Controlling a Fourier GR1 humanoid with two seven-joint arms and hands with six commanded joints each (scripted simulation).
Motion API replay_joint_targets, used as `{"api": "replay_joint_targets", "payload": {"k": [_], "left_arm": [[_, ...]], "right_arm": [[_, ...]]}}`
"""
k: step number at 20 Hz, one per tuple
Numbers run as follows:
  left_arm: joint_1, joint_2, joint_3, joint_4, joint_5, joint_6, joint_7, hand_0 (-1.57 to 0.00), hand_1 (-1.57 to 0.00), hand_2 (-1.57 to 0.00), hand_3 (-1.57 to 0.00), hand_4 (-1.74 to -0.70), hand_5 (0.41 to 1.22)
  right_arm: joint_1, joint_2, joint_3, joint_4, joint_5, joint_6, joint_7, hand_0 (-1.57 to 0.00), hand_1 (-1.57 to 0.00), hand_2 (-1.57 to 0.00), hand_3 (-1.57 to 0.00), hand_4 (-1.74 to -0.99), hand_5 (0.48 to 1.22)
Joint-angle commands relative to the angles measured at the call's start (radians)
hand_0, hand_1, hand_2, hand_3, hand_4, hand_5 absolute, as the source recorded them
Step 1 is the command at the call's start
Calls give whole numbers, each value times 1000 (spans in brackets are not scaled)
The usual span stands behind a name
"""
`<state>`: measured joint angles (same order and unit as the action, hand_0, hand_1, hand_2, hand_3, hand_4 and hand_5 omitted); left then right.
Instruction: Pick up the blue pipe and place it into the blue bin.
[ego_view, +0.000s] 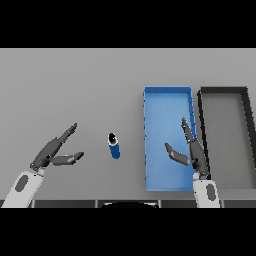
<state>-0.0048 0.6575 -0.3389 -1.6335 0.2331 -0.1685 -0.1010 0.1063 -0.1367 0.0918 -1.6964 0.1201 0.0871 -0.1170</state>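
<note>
A short blue pipe (114, 146) with a dark open end stands upright on the grey table, just left of the blue bin (159, 107). My right hand (194, 152) hovers over the bin's right side with fingers straight and thumb spread, holding nothing. My left hand (50, 152) is open at the lower left, well to the left of the pipe, with nothing in it.
A dark grey bin (246, 120) stands right beside the blue bin, along its right wall. The table's front edge runs just below both hands.
</note>
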Motion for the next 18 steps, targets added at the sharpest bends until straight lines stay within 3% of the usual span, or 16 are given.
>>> {"api": "replay_joint_targets", "payload": {"k": [1,3,7,9,16,18], "left_arm": [[5,-4,-23,-20,-4,-11,21,1,1,1,1,-1052,513],[-7,-27,-67,-38,-16,-25,67,1,1,1,1,-1076,488],[-25,-78,-134,-24,-79,-37,58,1,1,1,1,-1097,454],[-32,-109,-160,-25,-85,-44,59,1,1,1,1,-1109,447],[-125,-249,-210,87,-116,-39,110,1,1,1,1,-1114,450],[-151,-291,-216,145,-115,-50,108,1,1,1,1,-1117,448]], "right_arm": [[-8,-4,-6,-8,-4,-3,20,1,1,1,1,-1229,606],[-15,-8,-13,1,-9,-1,24,1,1,1,1,-1239,606],[10,-3,3,-16,5,0,-4,1,1,1,1,-1257,617],[-2,0,-2,-15,-3,-1,24,1,1,1,1,-1263,617],[16,4,-8,-16,-8,-4,34,1,1,1,1,-1276,609],[42,-3,-13,-35,-24,8,8,1,1,1,1,-1274,605]]}}
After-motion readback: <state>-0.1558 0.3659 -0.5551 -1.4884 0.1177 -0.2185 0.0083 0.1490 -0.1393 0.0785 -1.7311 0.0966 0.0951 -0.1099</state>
